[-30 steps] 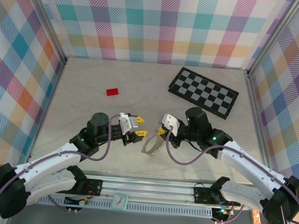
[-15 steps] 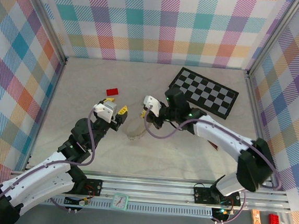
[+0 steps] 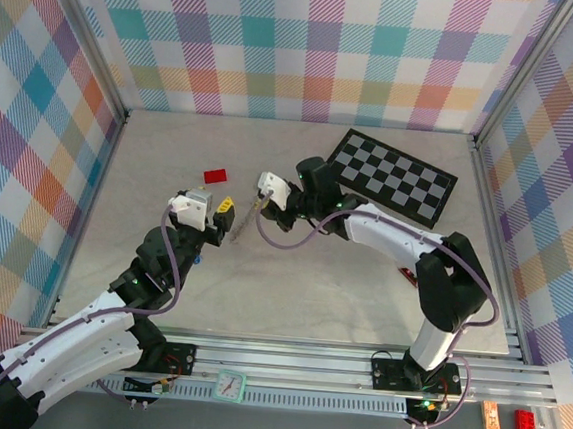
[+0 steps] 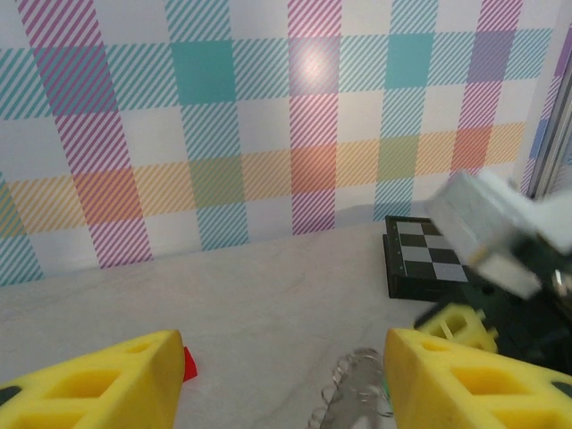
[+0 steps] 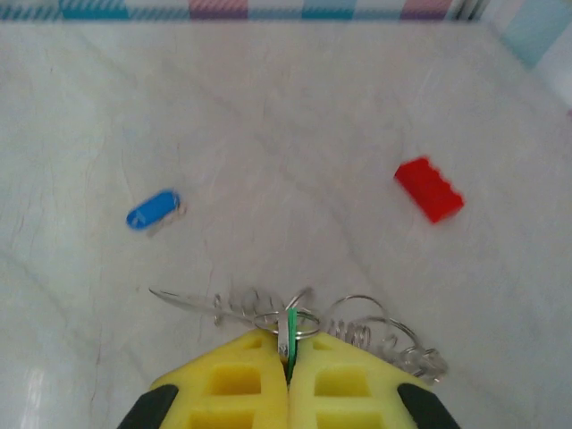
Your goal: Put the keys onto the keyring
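Two arms reach up the bench (image 3: 340,290) from its near edge and meet left of the middle. From above, the left gripper (image 3: 228,219) is the nearer one. Just beyond it, the right gripper (image 3: 260,200) points back toward it, and the keyring (image 3: 242,227) runs as a thin silvery line from the right fingers down toward the left ones. At that height the keys are too small to pick out.

The left wrist camera shows what the overhead view blurs. The left fingers (image 4: 98,384) stand well apart and hold nothing, and the chain shows low in the gap between them.

The right wrist camera looks closer. There the yellow fingers (image 5: 223,384) are pressed together on the green key (image 5: 290,323), seen edge-on. A small ring sits at its head and the chain loops out to both sides. The chain hangs clear of the bench.

Farther out in that view, the blue key (image 5: 152,211) lies alone on the bench to the left, and the red block (image 5: 430,189) lies to the right.

Farthest back, the checkerboard (image 3: 390,176) lies flat near the plaid wall (image 3: 301,45).
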You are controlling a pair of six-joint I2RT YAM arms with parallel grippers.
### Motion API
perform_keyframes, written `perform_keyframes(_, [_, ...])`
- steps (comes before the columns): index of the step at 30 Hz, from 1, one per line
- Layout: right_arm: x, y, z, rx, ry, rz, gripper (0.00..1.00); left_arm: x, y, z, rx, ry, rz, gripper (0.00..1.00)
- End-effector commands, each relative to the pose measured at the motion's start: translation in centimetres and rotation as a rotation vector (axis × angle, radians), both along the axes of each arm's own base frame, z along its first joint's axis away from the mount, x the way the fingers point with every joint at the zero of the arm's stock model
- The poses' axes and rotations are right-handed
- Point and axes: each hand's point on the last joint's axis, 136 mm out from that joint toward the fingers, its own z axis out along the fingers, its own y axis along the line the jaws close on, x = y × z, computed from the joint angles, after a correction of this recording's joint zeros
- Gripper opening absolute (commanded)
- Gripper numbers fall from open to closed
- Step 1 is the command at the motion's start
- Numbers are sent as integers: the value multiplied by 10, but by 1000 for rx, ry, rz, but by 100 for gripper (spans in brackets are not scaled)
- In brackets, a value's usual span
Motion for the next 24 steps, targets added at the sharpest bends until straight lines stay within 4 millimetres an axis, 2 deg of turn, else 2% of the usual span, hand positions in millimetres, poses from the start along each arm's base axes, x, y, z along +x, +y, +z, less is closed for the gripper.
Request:
perform_keyframes(1, [-20,-24,-28,-115,32,-1,0,3,4,-3,-36,7,18,61])
perform_keyframes(4, [-39,-52,-60,-265,78,-25,0,6,1,-7,-27,18,8,62])
perform_keyframes(8, [-69,-87,-98,-497,156,-40,0,10,15,-14,-11,43,95,62])
perform_keyframes(10, [-77,-99,-109,-578,172,-56,0,11,19,-16,-5,48,114,62])
perform_keyframes(16, [-96,-123,-131,-760,221,-77,0,12,18,-19,-5,62,106,65])
perform_keyframes(22, [-112,-134,-143,-818,285,-91,0,15,15,-18,-21,72,93,66])
perform_keyframes(24, [-123,-136,-147,-826,314,-61,4,16,14,-19,-20,77,93,66])
